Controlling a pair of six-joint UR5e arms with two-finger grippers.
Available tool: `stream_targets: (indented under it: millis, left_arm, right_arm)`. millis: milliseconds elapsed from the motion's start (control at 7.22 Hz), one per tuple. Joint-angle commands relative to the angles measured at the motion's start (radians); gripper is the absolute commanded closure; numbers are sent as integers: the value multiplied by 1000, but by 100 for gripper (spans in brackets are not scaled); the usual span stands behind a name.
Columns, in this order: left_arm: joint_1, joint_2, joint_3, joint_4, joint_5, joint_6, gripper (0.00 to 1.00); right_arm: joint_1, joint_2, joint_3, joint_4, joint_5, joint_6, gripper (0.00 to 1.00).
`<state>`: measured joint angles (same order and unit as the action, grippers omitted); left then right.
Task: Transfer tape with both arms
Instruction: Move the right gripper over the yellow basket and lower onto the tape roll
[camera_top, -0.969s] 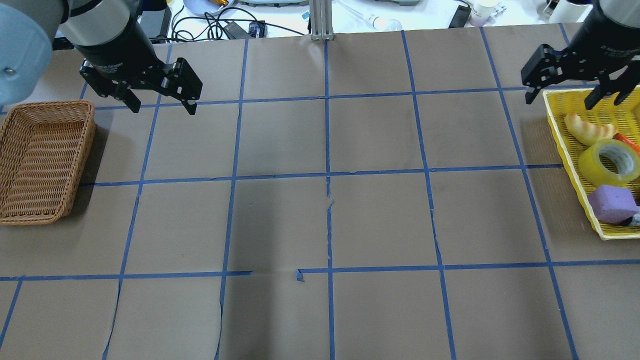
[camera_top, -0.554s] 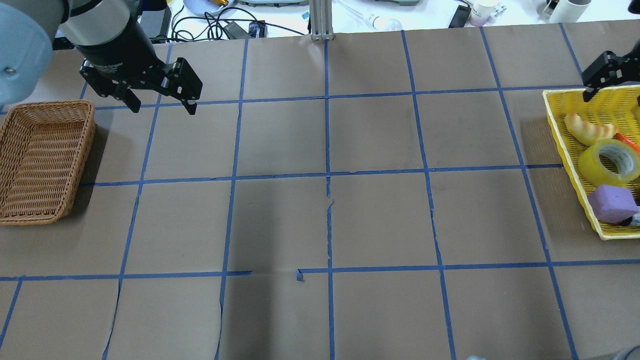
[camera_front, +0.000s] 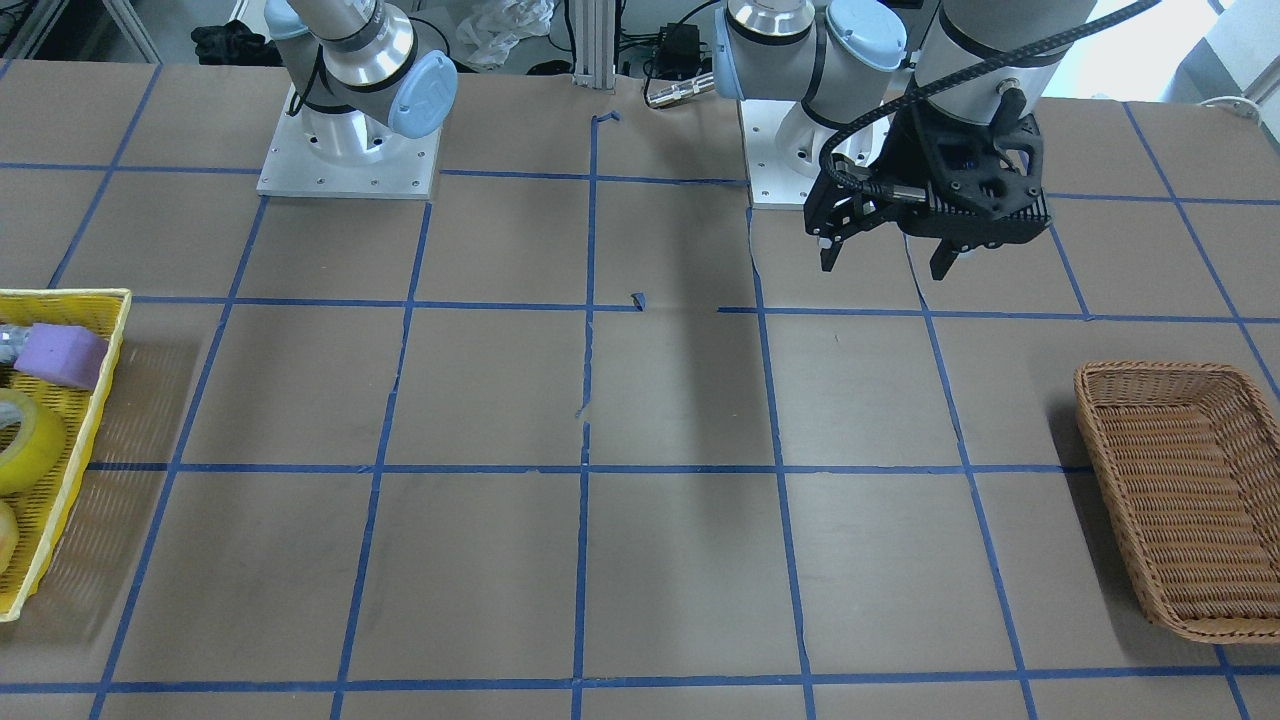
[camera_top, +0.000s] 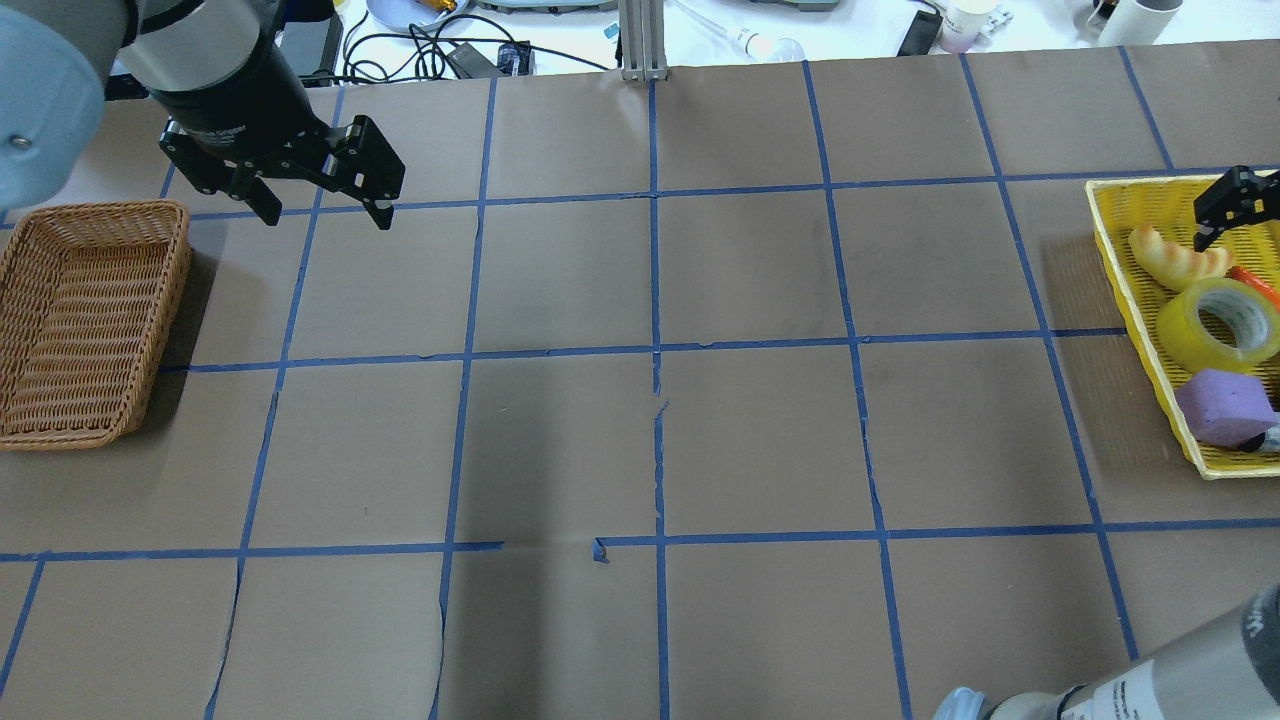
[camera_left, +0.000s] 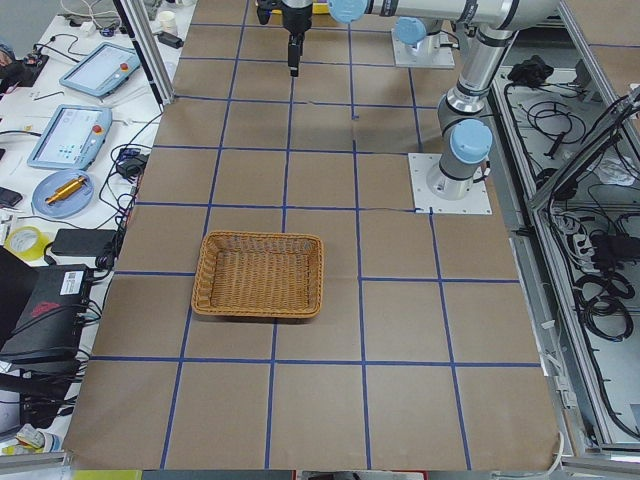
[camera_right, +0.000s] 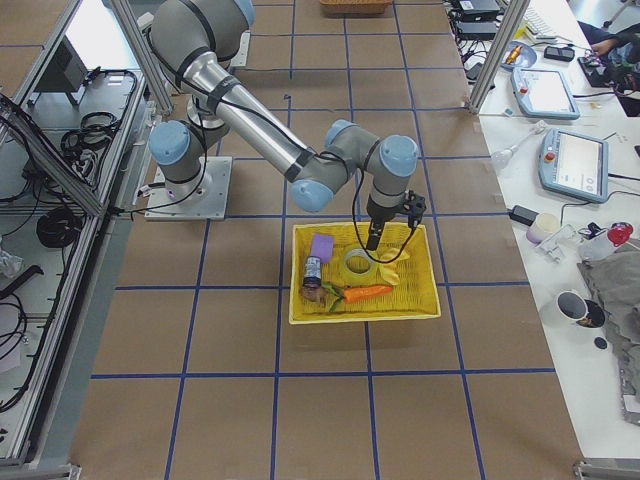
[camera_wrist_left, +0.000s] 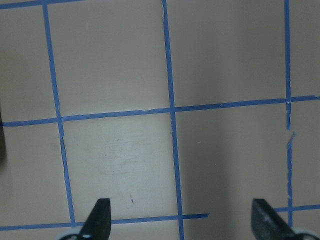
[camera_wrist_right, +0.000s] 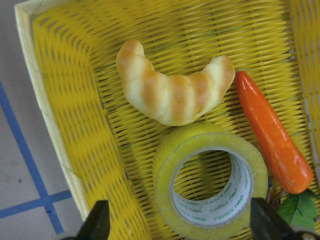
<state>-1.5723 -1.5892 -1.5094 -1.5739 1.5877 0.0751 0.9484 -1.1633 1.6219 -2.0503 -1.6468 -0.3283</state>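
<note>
The tape (camera_top: 1220, 325), a translucent yellow roll with a whitish core, lies in the yellow basket (camera_top: 1135, 300) at the table's right end. It also shows in the right wrist view (camera_wrist_right: 210, 182) and the front view (camera_front: 20, 440). My right gripper (camera_wrist_right: 181, 223) is open and empty. It hovers over the basket above the tape and a croissant (camera_wrist_right: 170, 92); only one finger (camera_top: 1225, 205) shows overhead. My left gripper (camera_top: 328, 215) is open and empty, above the table beside the wicker basket (camera_top: 90, 320).
The yellow basket also holds a carrot (camera_wrist_right: 272, 135) right of the tape and a purple foam block (camera_top: 1225, 405) at the near end. The right arm's elbow (camera_top: 1150, 685) sits at the near right. Cables and devices lie beyond the table's far edge.
My right gripper has moved right and nearer, from outside the yellow basket's far corner to over it. Its elbow has come into the overhead view. The left arm has not moved.
</note>
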Motion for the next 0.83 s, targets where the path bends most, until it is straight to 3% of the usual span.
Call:
stream_targets:
  millis: [0,554,692]
  left_arm:
    - [0,0,0,0,0,-1,0]
    - [0,0,0,0,0,0,0]
    - [0,0,0,0,0,0,0]
  right_arm:
    - [-2,49,73,-93,-42,65,0]
    - [-2,76,88,-94,-33,124,0]
    - [-2,86,84,-94,-33,111,26]
